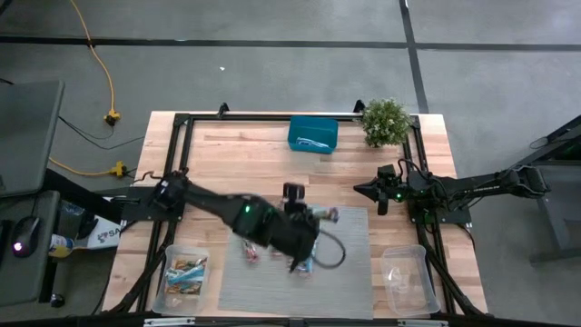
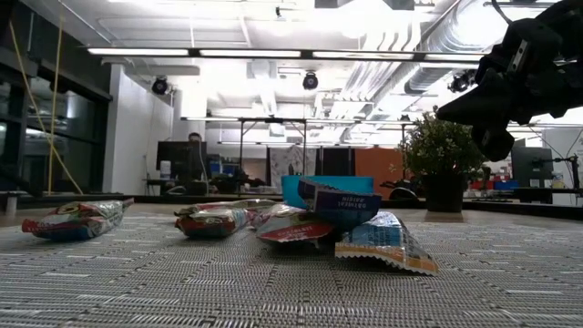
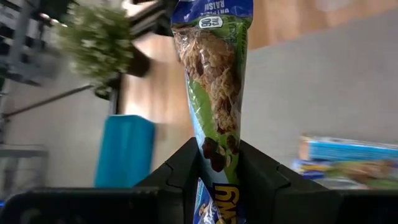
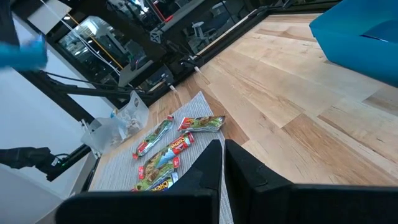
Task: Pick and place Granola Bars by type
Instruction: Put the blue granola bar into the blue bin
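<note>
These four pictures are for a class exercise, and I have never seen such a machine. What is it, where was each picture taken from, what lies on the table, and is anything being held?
It is a robot with two dark arms at a wooden table. One picture looks straight down, one looks level across the grey mat, and two come from cameras on the wrists.

The left hand is shut on a blue-and-green granola bar over the mat. The right hand waits shut and empty near the potted plant.

More wrapped bars lie loose on the mat. A clear tub on the left already holds some bars; the clear tub on the right looks empty. A teal box sits at the back.
</note>
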You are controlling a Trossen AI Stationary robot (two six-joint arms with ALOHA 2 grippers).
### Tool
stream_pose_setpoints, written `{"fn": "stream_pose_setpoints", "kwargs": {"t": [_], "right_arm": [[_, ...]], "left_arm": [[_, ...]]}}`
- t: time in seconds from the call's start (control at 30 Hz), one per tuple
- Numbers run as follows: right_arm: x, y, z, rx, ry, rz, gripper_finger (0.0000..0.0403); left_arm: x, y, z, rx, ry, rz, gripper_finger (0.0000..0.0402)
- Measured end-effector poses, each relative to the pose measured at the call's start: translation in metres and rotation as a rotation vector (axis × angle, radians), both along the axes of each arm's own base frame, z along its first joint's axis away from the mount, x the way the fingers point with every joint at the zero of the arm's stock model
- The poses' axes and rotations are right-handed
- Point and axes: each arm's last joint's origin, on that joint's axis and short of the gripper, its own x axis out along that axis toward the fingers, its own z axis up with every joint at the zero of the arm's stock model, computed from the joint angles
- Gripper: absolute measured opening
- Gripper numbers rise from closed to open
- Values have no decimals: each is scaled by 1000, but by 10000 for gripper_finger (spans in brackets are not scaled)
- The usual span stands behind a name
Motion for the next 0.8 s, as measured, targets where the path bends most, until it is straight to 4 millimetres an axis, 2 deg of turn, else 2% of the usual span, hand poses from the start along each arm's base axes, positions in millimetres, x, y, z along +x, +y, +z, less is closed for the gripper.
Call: {"fn": "stream_pose_setpoints", "kwargs": {"t": [0.33, 0.57, 0.8], "right_arm": [[0, 0, 0, 0, 0, 0, 0], [0, 0, 0, 0, 0, 0, 0], [0, 0, 0, 0, 0, 0, 0]], "left_arm": [[18, 80, 17, 134, 63, 12, 89], [15, 131, 28, 125, 105, -5, 89], [0, 180, 44, 155, 137, -30, 89]]}}
